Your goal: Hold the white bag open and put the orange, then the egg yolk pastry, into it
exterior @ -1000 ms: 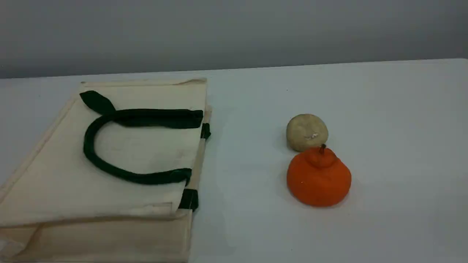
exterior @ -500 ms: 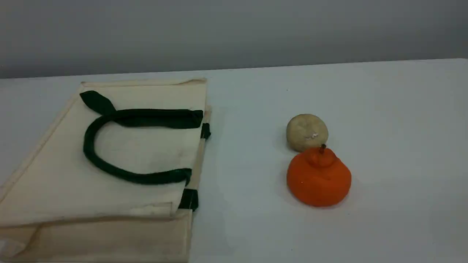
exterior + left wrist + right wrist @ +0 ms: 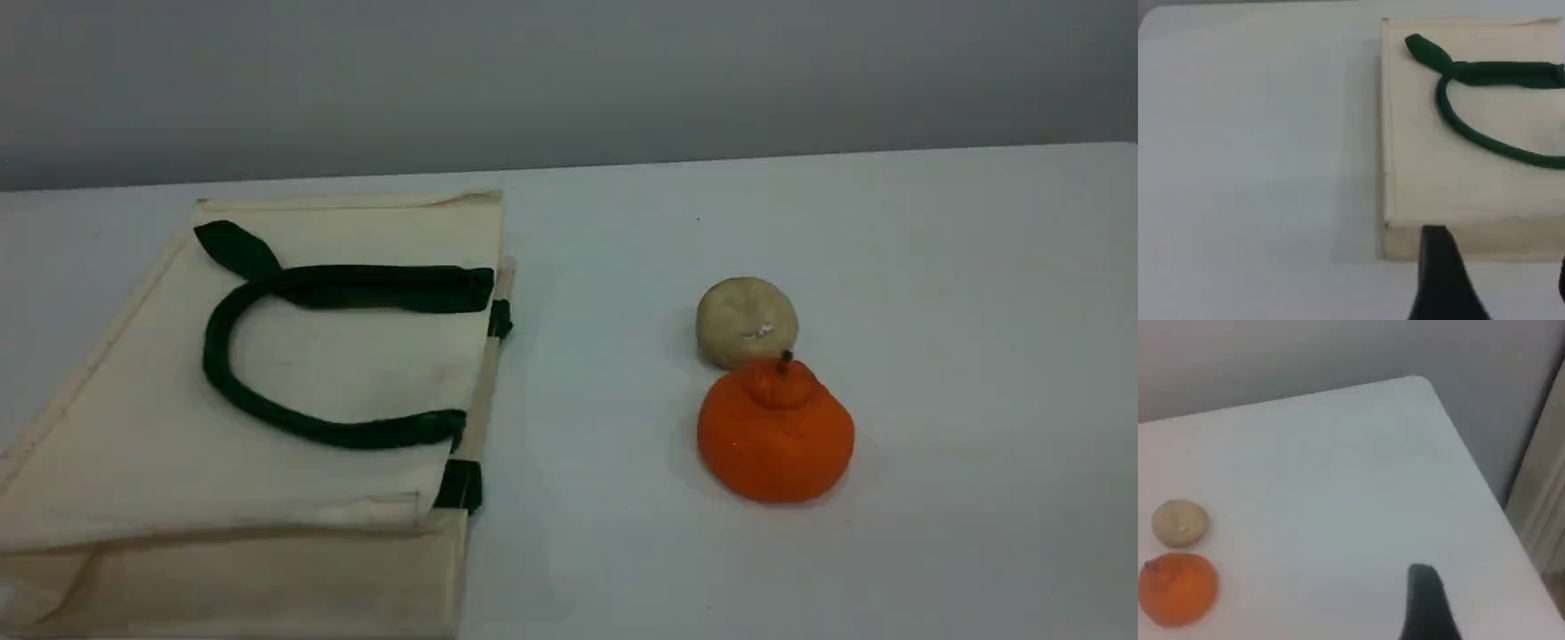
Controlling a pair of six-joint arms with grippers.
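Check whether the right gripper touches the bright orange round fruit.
Apart. Right wrist view shows bare table between the right gripper and the bright orange round fruit.

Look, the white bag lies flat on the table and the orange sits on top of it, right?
No. The white bag does lie flat on the table, but the orange sits off it, on the table beside the egg yolk pastry. The scene view shows this.

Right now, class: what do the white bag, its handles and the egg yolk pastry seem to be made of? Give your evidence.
White bag: likely canvas, matte cream; it lies flat with soft folded edges.
Handles: dark green fabric strap, limp and curved.
Egg yolk pastry: probably baked dough, dull beige, slightly creased surface.
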